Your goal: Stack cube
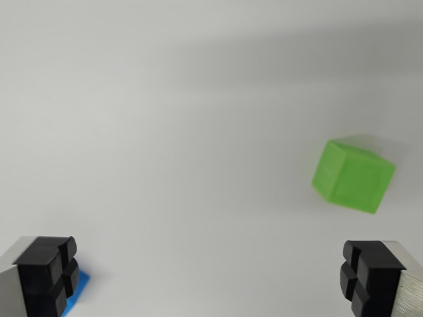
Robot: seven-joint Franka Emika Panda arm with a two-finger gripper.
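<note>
from my station i log one wrist view only. the gripper [211,281] stands wide, its two black fingertips [46,274] at the lower corners of the frame with nothing between them; it holds no object. the green cube [353,175] rests on the pale desk [165,119], toward the wrist view's right and above the right-hand fingertip, outside the gap between the jaws. a blue cube [78,290] shows only as a small corner at the wrist view's lower left, just beside the left-hand fingertip and mostly hidden behind it; i cannot tell whether they touch. the two cubes lie well apart. the green cube sits rotated, its edges skewed to the line between the fingertips, one corner turned toward the camera; it has no long axis. its faces look matte and faintly ridged, edges slightly soft from blur. my judgement: nothing is grasped, stacking has not begun, and the coming move turns on shifting rightward and forward and squaring the jaws to the green cube's faces.
</note>
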